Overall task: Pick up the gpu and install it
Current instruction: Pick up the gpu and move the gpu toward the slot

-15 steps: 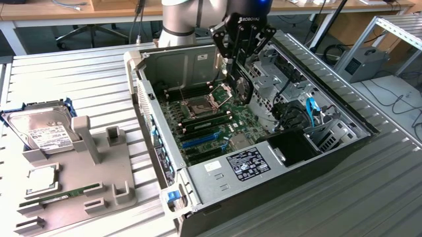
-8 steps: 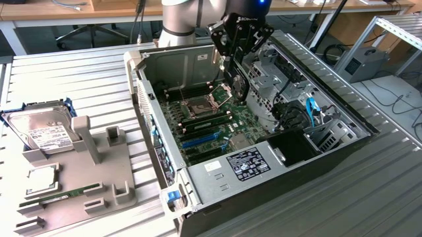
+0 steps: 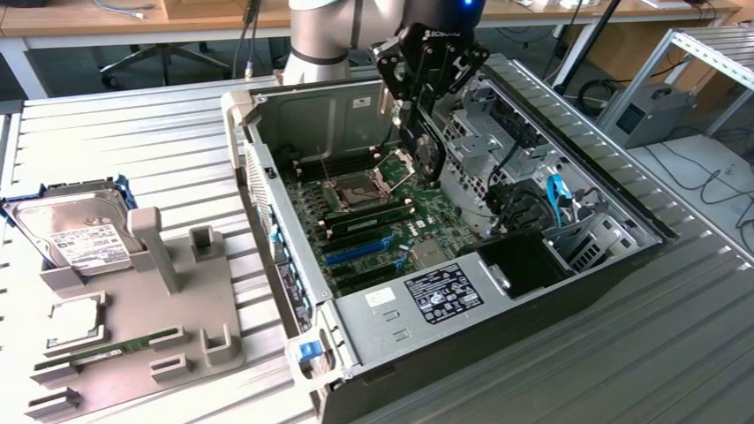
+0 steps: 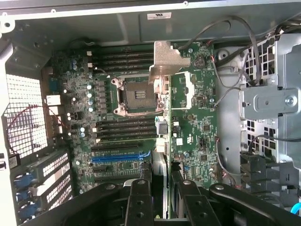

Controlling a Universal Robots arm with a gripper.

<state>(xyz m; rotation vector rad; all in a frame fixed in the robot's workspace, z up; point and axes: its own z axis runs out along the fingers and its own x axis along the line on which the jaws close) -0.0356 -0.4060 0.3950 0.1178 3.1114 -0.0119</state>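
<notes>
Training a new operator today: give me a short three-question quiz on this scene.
1. True or false: the thin dark rectangular gpu with silver metal bracket is already seated in a slot.
2. The black gripper is above: A) the green motherboard, B) a wooden desk, C) a cardboard box.
3. Fill in: the silver hard drive with white label lies at the exterior view's ____.
Key: 1 false, the fingers hold it; 2 A; 3 left.
</notes>
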